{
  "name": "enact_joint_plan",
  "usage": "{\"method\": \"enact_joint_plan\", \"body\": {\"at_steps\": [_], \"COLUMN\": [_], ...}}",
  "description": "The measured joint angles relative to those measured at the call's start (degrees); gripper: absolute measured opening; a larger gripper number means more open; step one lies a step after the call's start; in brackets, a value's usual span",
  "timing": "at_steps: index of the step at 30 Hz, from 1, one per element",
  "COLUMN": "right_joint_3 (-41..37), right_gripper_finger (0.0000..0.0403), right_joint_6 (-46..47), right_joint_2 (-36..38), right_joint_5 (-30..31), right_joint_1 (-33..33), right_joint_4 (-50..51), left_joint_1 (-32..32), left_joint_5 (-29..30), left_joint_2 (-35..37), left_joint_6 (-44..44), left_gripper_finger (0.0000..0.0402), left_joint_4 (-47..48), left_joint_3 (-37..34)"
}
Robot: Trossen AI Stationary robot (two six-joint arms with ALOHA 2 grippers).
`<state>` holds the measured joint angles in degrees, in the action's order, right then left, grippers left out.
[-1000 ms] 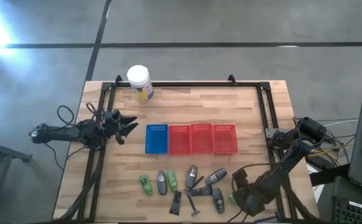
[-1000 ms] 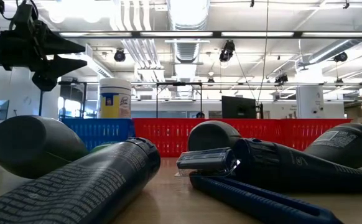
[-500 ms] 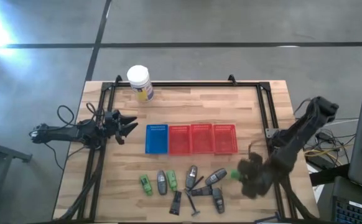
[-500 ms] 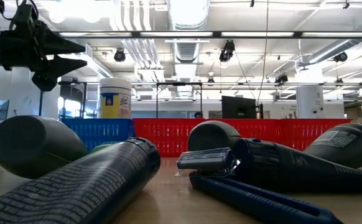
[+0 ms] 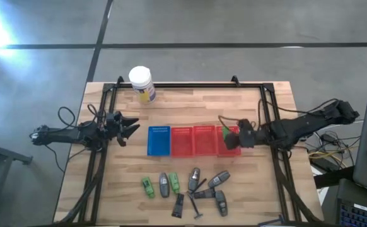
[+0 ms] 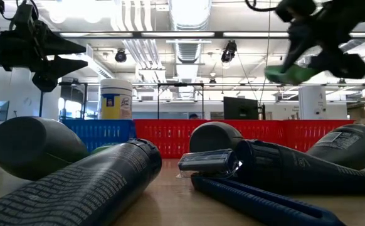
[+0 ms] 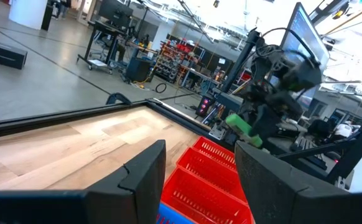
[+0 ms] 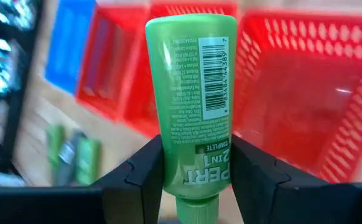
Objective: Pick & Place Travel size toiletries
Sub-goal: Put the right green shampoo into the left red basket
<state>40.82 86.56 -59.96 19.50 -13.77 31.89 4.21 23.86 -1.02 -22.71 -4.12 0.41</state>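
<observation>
Green bottle [image 8: 192, 112], cap hidden below, sits clamped in my right gripper [image 5: 236, 136] above the rightmost red basket [image 5: 229, 146] at table's three o'clock. My left gripper [image 5: 132, 129] waits spread at nine o'clock.

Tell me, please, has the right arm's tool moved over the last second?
Yes. The right tool, holding a green plastic bottle, travelled from the table's front edge up to the rightmost red ribbed basket.

Bright ceiling lights, floor glare upper left, blurred baskets behind
</observation>
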Motion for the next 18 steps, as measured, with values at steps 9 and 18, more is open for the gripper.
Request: {"method": "enact_joint_plan", "body": {"at_steps": [9, 18], "right_joint_3": [0.79, 2.84], "right_gripper_finger": [0.0146, 0.0144], "right_joint_6": [-0.15, -3.89], "right_joint_2": [-5.06, -7.41], "right_joint_5": [-9.75, -14.45], "right_joint_1": [4.28, 5.93], "right_joint_4": [-5.08, -5.91], "left_joint_1": [0.00, 0.00], "left_joint_5": [0.02, 0.01], "left_joint_2": [0.00, 0.00], "left_joint_6": [-0.01, -1.70], "left_gripper_finger": [0.0197, 0.0197], "left_joint_4": [-0.02, -0.47], "left_joint_3": [-0.01, 0.00]}}
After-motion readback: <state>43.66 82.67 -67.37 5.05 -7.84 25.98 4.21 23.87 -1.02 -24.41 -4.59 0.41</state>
